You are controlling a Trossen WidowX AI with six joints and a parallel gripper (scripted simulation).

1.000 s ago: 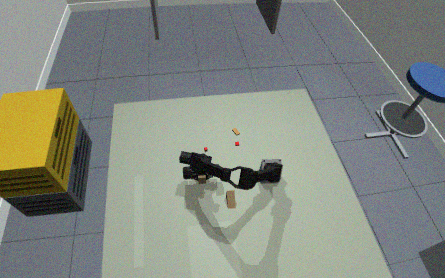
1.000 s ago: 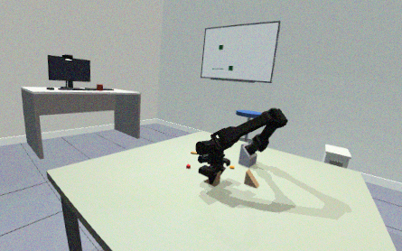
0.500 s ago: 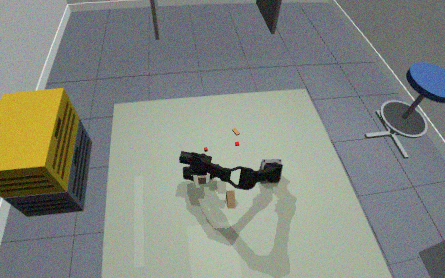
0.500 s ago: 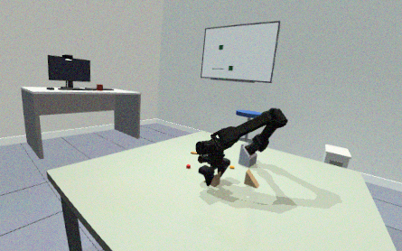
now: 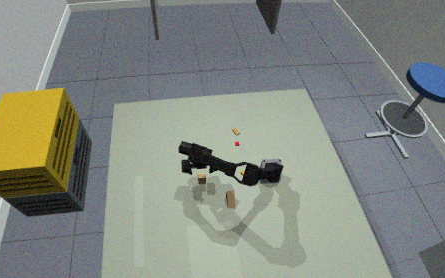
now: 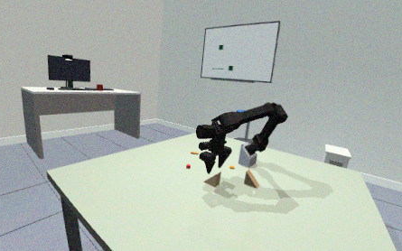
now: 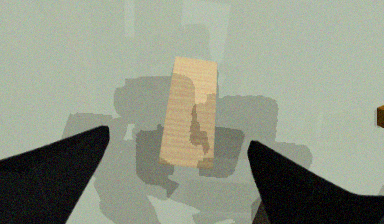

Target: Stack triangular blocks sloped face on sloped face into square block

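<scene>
Exterior view, and the fingers are wide open, nothing between them, poised above the first triangular block! That block sits on the worktop, and from the top it's the one nearer the left edge. The second triangular block stands apart, farther from that edge. No square yet: two separate pieces, folks!
</scene>
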